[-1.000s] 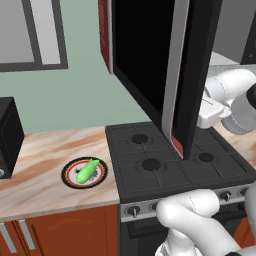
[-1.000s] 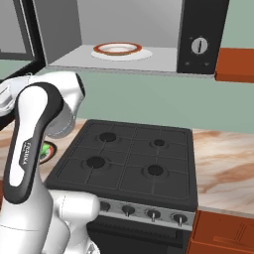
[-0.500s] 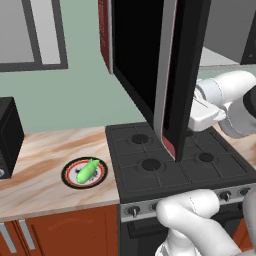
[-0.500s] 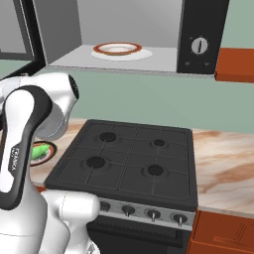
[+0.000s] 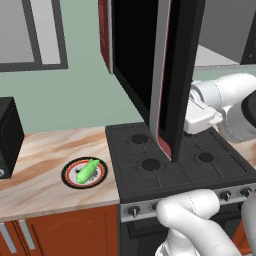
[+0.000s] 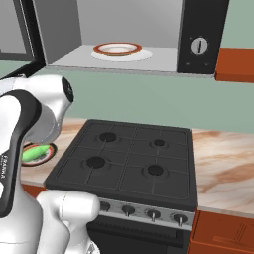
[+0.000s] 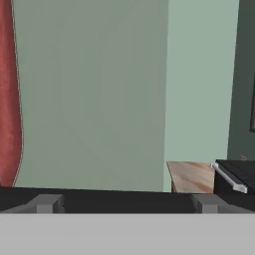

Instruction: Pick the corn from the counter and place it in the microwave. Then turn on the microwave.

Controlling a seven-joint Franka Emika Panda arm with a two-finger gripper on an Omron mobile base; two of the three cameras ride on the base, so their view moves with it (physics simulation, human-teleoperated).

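While plated: one corn (image 5: 87,171).

You have a pale green wall (image 5: 75,95) across the upper half of the left base view, with a dark-framed window (image 5: 35,32) at its upper left. A black stove (image 6: 134,161) fills the centre of the right base view, its knobs (image 6: 151,214) along the front edge. Red-brown cabinets (image 5: 60,232) run along the lower left of the left base view.
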